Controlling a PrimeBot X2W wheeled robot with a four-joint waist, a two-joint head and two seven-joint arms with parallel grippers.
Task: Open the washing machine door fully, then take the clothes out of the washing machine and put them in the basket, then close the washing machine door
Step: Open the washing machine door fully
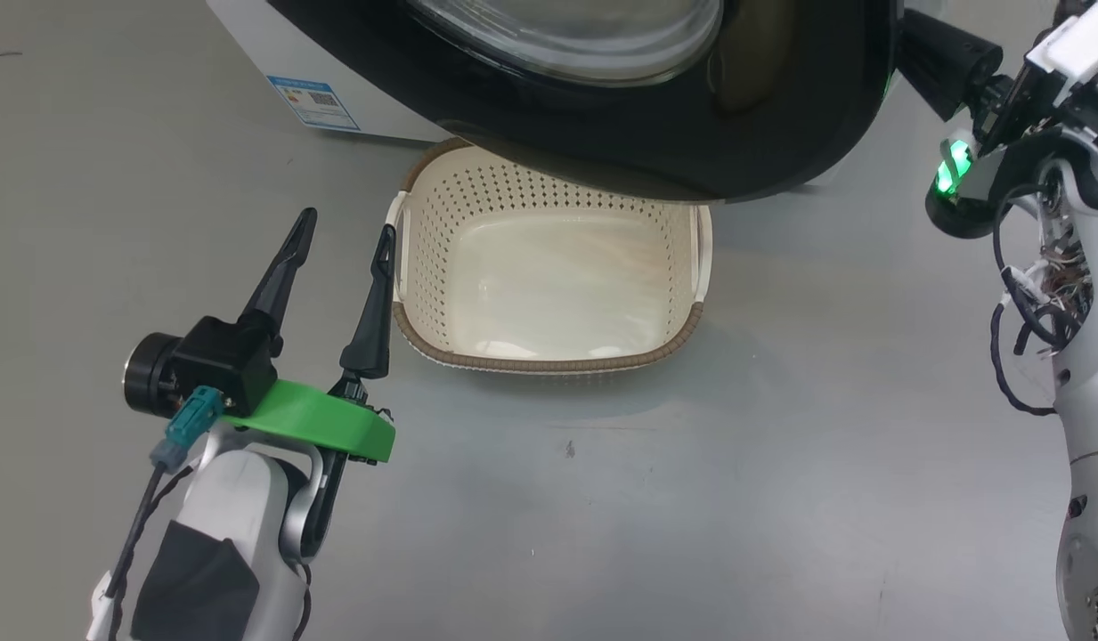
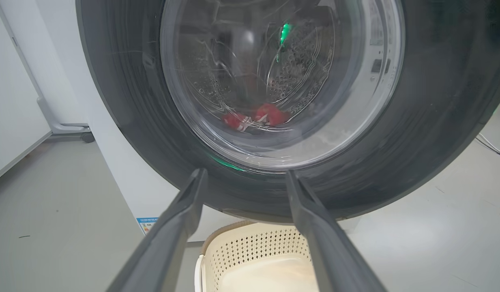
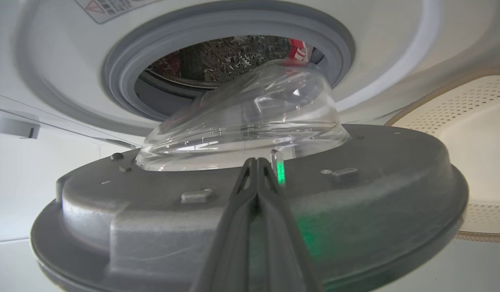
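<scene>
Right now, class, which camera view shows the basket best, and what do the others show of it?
The head view: the basket lies almost whole and empty, its far end under the door. The left wrist view catches one perforated end; the right wrist view, a part beyond the door's edge.

One washing machine [image 2: 124, 174], one door [image 1: 646, 142], one basket [image 1: 549, 361]; left pincer [image 1: 348, 223], right pincer [image 3: 256, 162]: two; clothes [image 2: 256, 117]: two red lumps (blurred).

Glossy black door [image 1: 620, 133] above perforated plastic basket [image 1: 549, 356].
</scene>
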